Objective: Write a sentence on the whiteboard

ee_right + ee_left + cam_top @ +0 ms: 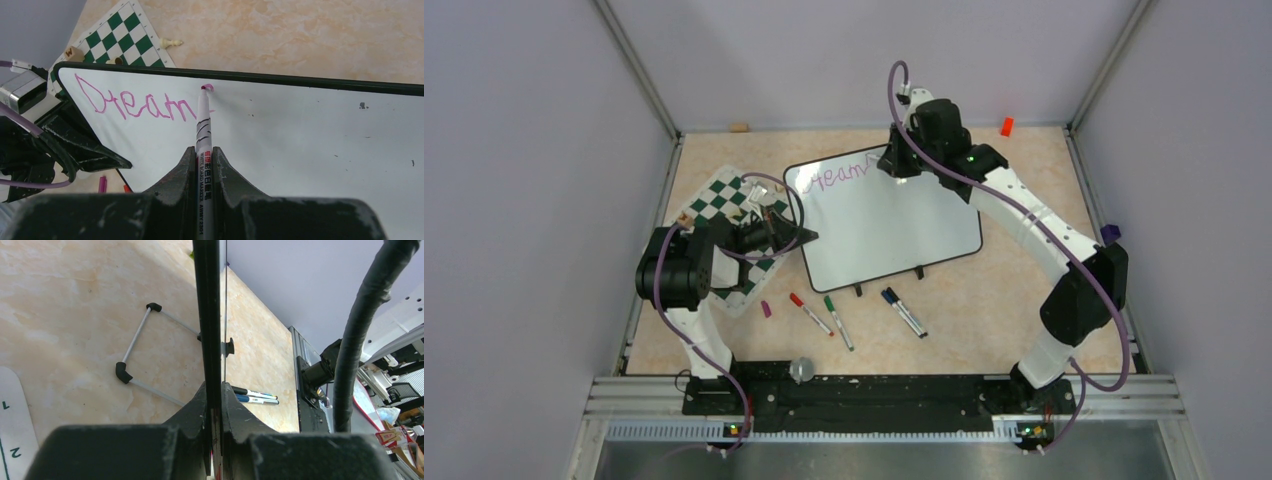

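Right gripper (202,150) clamps marker (202,115), tip at 3 o'clock of sentence (135,102) | left gripper (215,390) clamps whiteboard (207,315) at 9 o'clock edge | risk: heavy pressure may shift board (smeared lettering).

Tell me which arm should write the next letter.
Right. The right fingers grip the marker, tip on the whiteboard just past "Dream"; the left fingers are clamped on the board's edge.

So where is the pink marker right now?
Right wrist view: the pink marker is clamped in the right end effector, tip on the whiteboard near its top edge, just right of the lettering "Dream".
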You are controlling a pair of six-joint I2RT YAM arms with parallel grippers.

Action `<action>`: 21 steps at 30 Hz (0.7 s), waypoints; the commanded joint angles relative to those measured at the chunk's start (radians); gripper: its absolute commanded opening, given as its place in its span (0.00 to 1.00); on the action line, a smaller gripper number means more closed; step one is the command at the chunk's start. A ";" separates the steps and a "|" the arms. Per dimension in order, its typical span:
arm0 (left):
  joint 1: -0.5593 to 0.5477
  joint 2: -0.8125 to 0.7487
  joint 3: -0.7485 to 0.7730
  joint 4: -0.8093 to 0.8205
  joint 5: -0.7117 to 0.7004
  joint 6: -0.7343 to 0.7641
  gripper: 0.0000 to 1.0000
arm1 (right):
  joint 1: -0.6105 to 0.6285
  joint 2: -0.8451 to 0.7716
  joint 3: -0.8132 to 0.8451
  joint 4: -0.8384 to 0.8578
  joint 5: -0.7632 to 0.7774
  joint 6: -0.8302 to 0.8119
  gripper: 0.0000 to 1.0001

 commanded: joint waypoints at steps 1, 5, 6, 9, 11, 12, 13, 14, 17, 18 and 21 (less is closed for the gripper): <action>-0.004 0.013 -0.011 0.087 0.072 0.073 0.00 | -0.008 -0.020 -0.017 0.007 -0.012 -0.005 0.00; -0.005 0.014 -0.011 0.087 0.073 0.074 0.00 | -0.008 -0.034 -0.042 0.007 -0.013 -0.006 0.00; -0.005 0.013 -0.012 0.087 0.072 0.073 0.00 | -0.008 -0.037 -0.047 0.007 -0.012 -0.007 0.00; -0.005 0.013 -0.012 0.087 0.071 0.073 0.00 | -0.008 -0.043 -0.058 0.004 -0.017 -0.007 0.00; -0.004 0.013 -0.013 0.087 0.072 0.073 0.00 | -0.007 -0.046 -0.063 0.001 -0.014 -0.009 0.00; -0.004 0.013 -0.013 0.087 0.072 0.073 0.00 | -0.008 -0.048 -0.064 0.000 -0.009 -0.009 0.00; -0.005 0.013 -0.012 0.087 0.072 0.073 0.00 | -0.008 -0.050 -0.064 -0.003 0.001 -0.011 0.00; -0.004 0.013 -0.013 0.087 0.072 0.074 0.00 | -0.008 -0.053 -0.064 -0.007 0.014 -0.011 0.00; -0.004 0.014 -0.011 0.087 0.071 0.074 0.00 | -0.008 -0.052 -0.052 -0.018 0.058 -0.009 0.00; -0.004 0.015 -0.011 0.087 0.071 0.075 0.00 | -0.008 -0.050 -0.045 -0.025 0.069 -0.008 0.00; -0.005 0.015 -0.010 0.087 0.073 0.072 0.00 | -0.007 -0.045 -0.034 -0.035 0.076 0.001 0.00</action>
